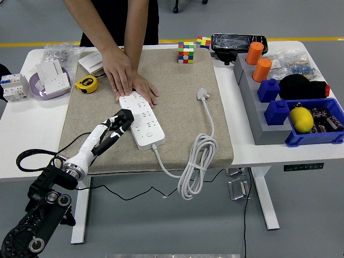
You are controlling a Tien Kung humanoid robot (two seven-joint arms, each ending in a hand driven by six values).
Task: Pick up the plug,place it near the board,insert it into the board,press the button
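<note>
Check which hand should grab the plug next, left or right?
Left, by default: the left hand is the only one in view, at the power strip. But the plug lies apart, right of the strip; a person's hands hold the strip's far end.

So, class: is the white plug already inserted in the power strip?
No: the white plug lies loose on the beige mat, well right of the power strip.

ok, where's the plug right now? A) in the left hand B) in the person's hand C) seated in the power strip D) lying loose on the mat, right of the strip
D: the white plug lies on the beige mat to the right of the power strip, untouched, while the left hand is at the strip's left edge and the person's hands press the strip's far end.
</note>
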